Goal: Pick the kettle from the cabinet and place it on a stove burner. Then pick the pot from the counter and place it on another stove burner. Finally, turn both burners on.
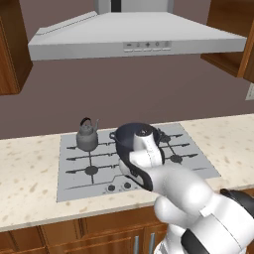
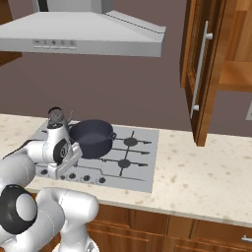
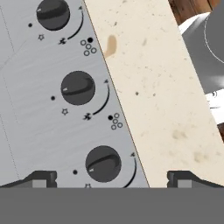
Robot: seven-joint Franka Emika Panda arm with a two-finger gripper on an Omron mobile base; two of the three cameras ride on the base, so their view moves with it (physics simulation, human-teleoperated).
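Hovering over the cooktop's (image 1: 74, 188) front knobs (image 3: 78, 88), jaws (image 3: 111, 178) spread wide and gripping nothing; kettle (image 1: 87, 135) sitting on a back burner and pot (image 2: 91, 138) on the middle one, beyond them.

In the left base view the arm's white wrist is covering the lower right part of the pot (image 1: 130, 133), leaving its left side, most of its rim and part of the cooktop (image 1: 74, 163) front showing; the knobs there are looking too small to read. In the right base view the wrist is hiding the lower part of the kettle (image 2: 56, 116). The cabinet (image 2: 216, 64) is running off the top and right edges. In the hand view the fingers (image 3: 41, 178) are showing only their tips, and the lowest knob (image 3: 103, 164) is lying close to the bottom band.
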